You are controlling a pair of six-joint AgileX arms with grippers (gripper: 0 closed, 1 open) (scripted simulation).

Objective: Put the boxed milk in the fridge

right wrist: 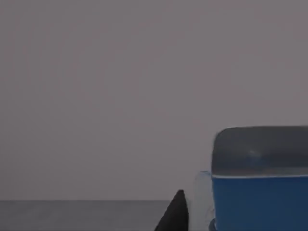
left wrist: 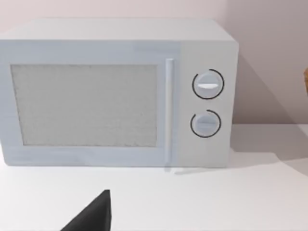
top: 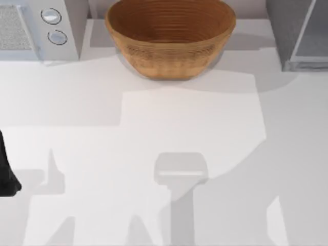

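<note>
The boxed milk (right wrist: 260, 192) is a blue carton with a greyish top, seen very close in the right wrist view against plain grey surfaces. A dark tip of my right gripper (right wrist: 175, 214) shows just beside the carton, with a pale sliver between them; whether it touches the carton is unclear. The fridge (top: 287, 36) is a grey cabinet at the table's back right corner, with a pale translucent panel (top: 312, 41) on its right part. My left gripper (left wrist: 94, 216) is parked at the table's left edge (top: 6, 177), facing the microwave.
A light-grey microwave (top: 38, 28) with two round knobs (left wrist: 207, 103) stands at the back left. A large woven bowl (top: 170, 36) sits at the back centre. The white table (top: 154, 154) carries soft shadows across its middle and front.
</note>
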